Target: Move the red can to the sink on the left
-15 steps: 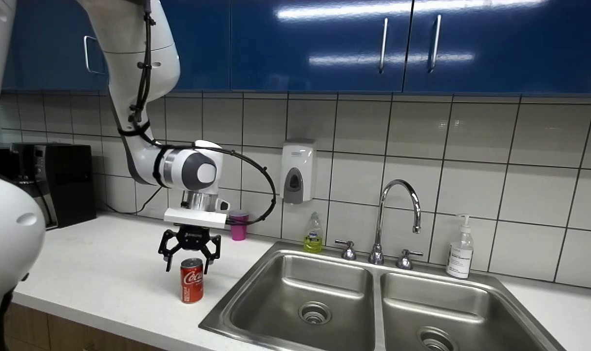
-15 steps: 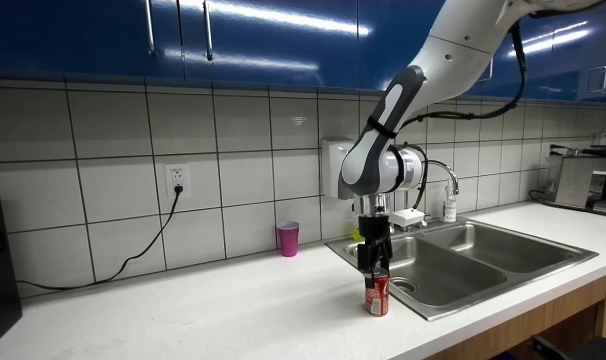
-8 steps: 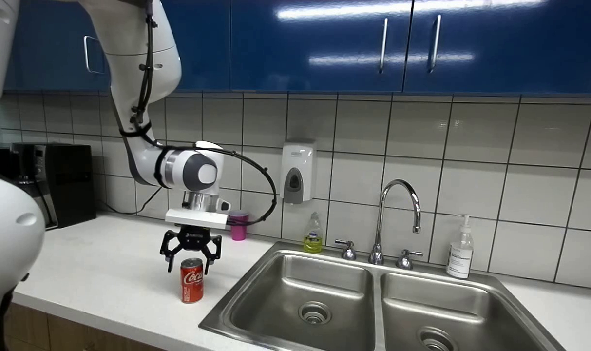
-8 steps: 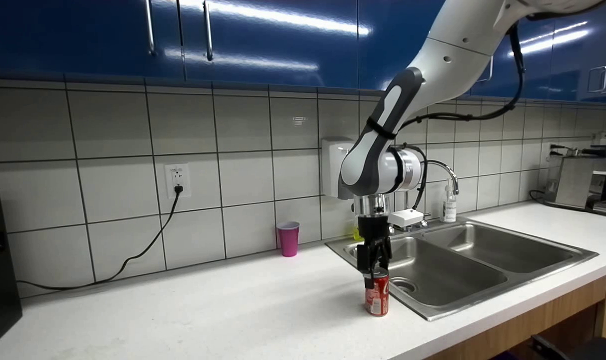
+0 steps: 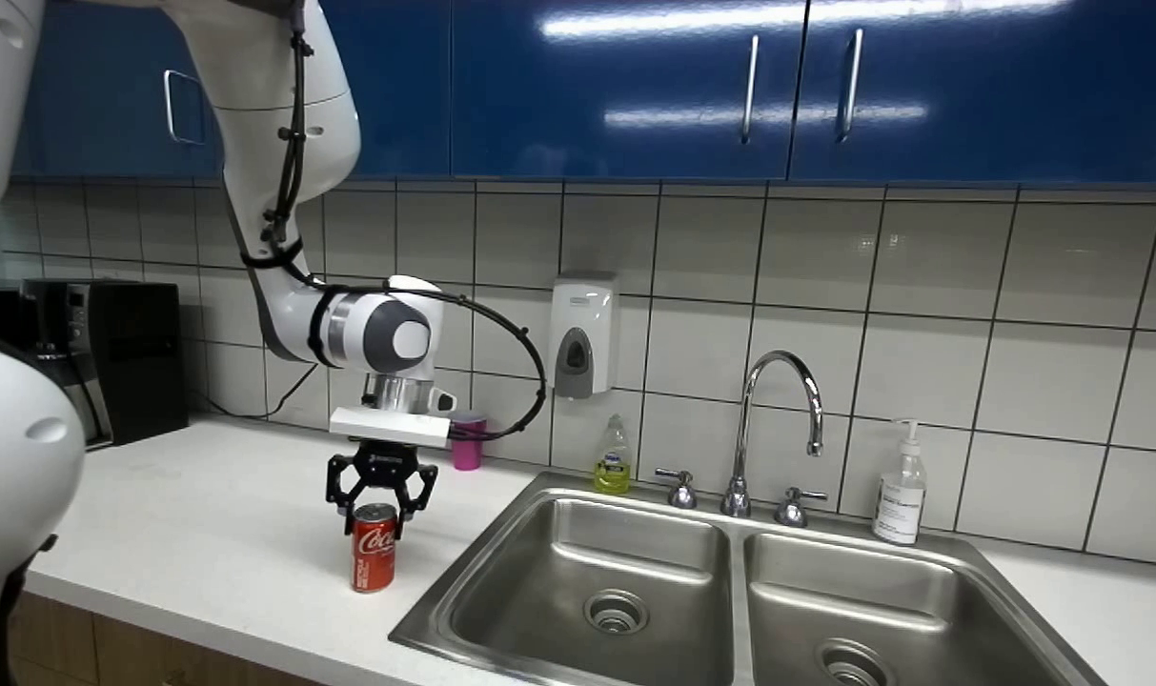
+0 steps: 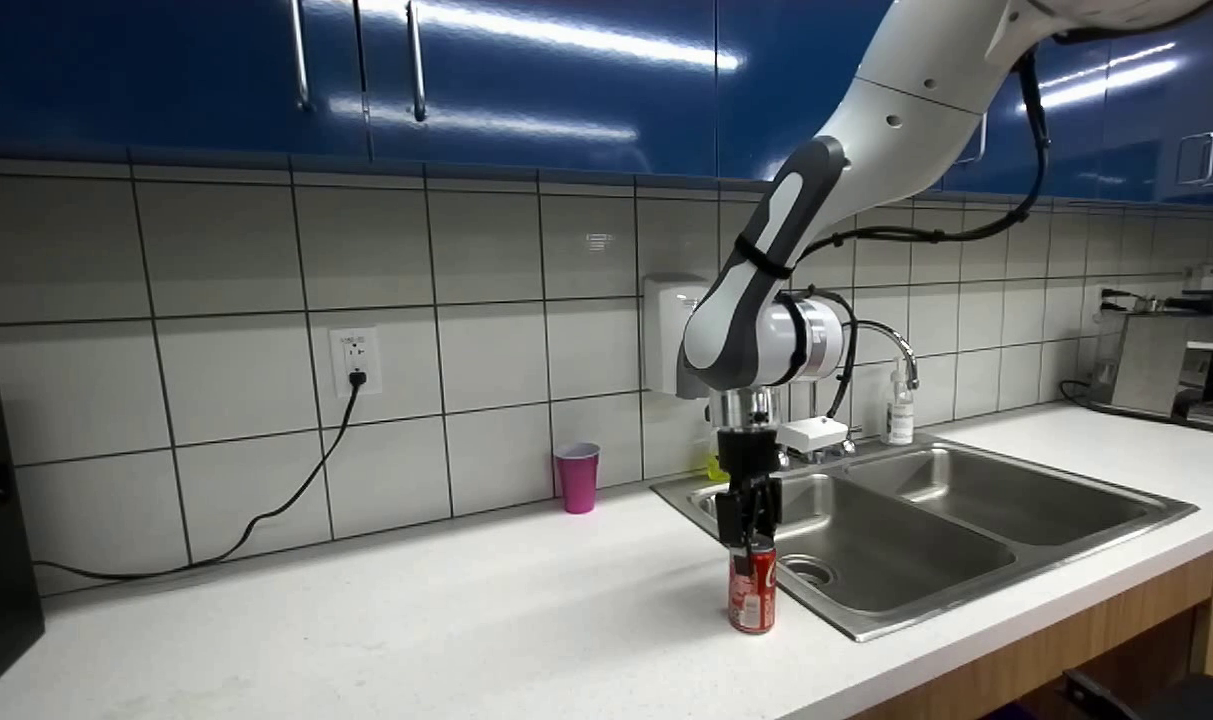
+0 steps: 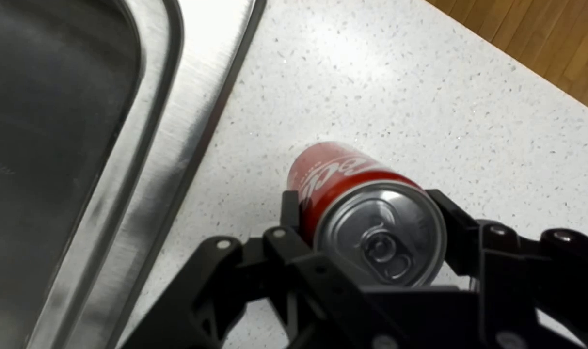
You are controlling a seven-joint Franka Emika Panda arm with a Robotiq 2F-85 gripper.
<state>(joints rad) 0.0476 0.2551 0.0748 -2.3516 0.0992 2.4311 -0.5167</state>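
The red can [image 5: 375,562] stands upright on the white counter, beside the rim of the double metal sink [image 5: 501,543]; both exterior views show it. My gripper [image 5: 375,532] points down over it, its black fingers on either side of the can's upper part. Seen from the wrist, the can's silver lid [image 7: 381,237] lies between the two fingers, which press against its sides: the gripper is shut on the can. The sink's left basin [image 5: 539,610] is right of the can in that exterior view; its edge also shows in the wrist view. Part of the lid is covered by the gripper.
A chrome faucet [image 5: 744,429], a dish soap bottle [image 5: 613,462] and a pump bottle [image 5: 900,495] line the sink's back. A pink cup [image 6: 577,480] stands near the wall. The counter's front edge runs close to the can. Blue cabinets [image 5: 625,86] hang above.
The gripper's fingers have moved inward from either side and now clasp the can. The arm has shifted slightly, and the can has been nudged a tiny bit.
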